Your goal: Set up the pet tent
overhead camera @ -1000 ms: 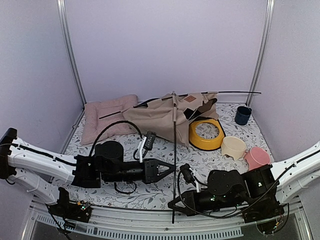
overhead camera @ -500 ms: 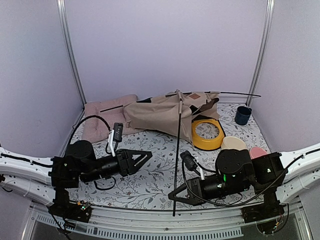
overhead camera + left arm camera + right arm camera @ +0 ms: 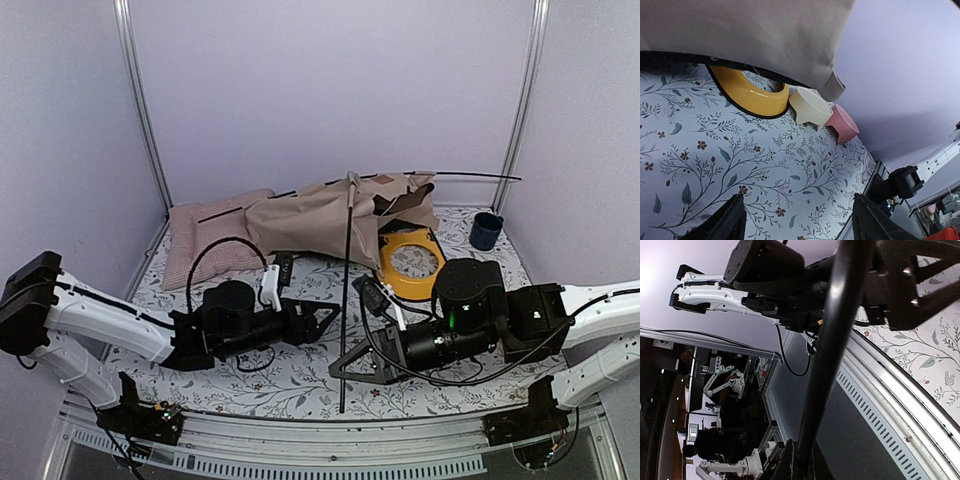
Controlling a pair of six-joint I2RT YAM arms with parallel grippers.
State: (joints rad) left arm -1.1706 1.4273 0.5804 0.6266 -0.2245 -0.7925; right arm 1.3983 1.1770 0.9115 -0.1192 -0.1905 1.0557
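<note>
R fingers (image 3: 362,362) pinch pole (image 3: 346,270) low, by table (image 3: 290,380) front edge; pole rises to pet tent (image 3: 310,225) ridge. L fingers (image 3: 722,225) spread, empty; open table ahead up to tent hem.

The overhead view is lit evenly and softly from above, and only faint shadows are cast on the worktop (image 3: 300,385). In the left wrist view, the fabric of the pet tent (image 3: 740,30) is rendered slightly soft at close range. In the right wrist view, the black pole (image 3: 833,340) is blurred by nearness, and the room beyond is left dim.
</note>
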